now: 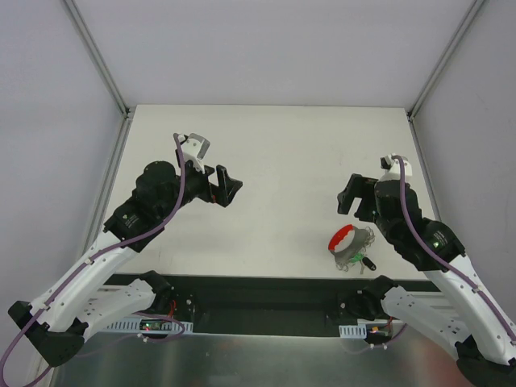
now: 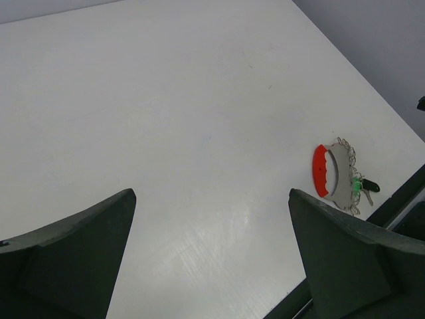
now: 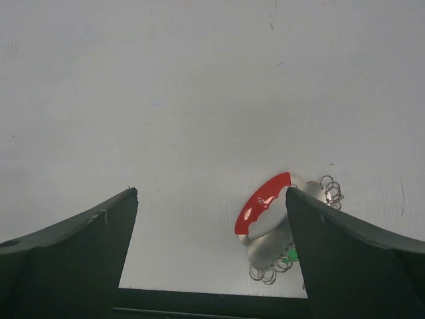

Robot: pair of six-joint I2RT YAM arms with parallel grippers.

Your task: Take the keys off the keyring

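Now | left pincer wide, empty | right pincer wide, empty | keyring untouched

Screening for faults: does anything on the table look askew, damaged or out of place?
Nothing stands out. The keyring lies on the table near its front edge, the keys bunched beside it. The left gripper and right gripper are open, empty.

Plain white table, pretty scuffed. The red keyring lies on it near the front right edge, keys bunched right against it.
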